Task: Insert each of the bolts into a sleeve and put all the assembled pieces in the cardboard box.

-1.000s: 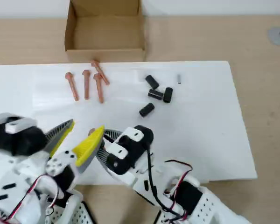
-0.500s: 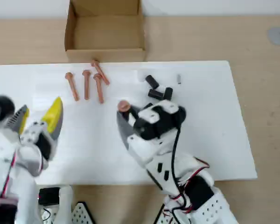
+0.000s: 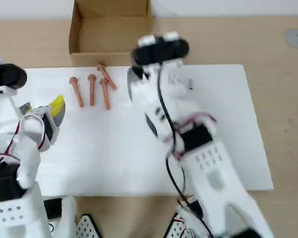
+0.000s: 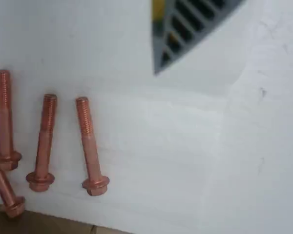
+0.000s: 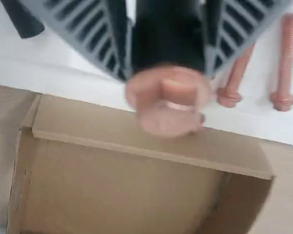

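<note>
High view: box (image 3: 111, 34) at far left, floor bare cardboard. At its near wall hangs the right pincer (image 5: 166, 73), clamped on a sleeve (image 5: 166, 29) with a bolt (image 5: 168, 100) through it. Four loose bolts (image 3: 92, 89) lie just nearer; the left pincer (image 3: 41, 108), apart, hovers near left.

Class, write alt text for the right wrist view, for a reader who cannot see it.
The right pincer grips a black sleeve with a copper bolt inserted, its head facing the camera, held over the edge of the cardboard box. Two loose bolts lie on the white sheet.
</note>
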Controlling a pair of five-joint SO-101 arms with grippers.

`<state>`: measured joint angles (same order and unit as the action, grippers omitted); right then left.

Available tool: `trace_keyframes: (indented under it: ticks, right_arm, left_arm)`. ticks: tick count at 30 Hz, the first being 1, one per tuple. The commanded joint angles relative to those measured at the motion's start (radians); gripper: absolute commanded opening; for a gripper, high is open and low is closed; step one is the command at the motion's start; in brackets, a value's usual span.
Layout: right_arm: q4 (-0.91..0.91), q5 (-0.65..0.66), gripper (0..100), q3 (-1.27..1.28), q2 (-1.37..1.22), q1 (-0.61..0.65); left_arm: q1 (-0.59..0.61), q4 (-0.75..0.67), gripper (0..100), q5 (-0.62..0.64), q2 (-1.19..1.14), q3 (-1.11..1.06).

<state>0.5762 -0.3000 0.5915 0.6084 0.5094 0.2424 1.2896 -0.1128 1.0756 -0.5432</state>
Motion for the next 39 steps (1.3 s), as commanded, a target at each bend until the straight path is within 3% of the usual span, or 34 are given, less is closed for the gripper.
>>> trace_keyframes:
  ticks: [1, 10, 23, 30, 39]
  right_arm:
    - [-0.008, 0.012, 1.0, -0.234, -0.193, -0.027]
    - [-0.009, 0.011, 1.0, -0.753, -0.754, -0.117]
    - [0.0, 0.011, 1.0, -1.573, -1.451, -0.17]
    - [0.051, 0.012, 1.2, -1.797, -1.684, -0.18]
    - [0.144, 0.046, 1.2, -1.951, -1.797, -0.22]
  left_arm:
    - [0.012, -0.078, 26, -0.008, -0.005, -0.044]
    - [0.008, -0.121, 26, -0.005, -0.005, -0.189]
    - [0.012, -0.115, 26, -0.006, 0.001, -0.226]
    - [0.014, -0.114, 26, -0.006, 0.002, -0.296]
    - [0.006, -0.114, 26, -0.006, 0.004, -0.29]
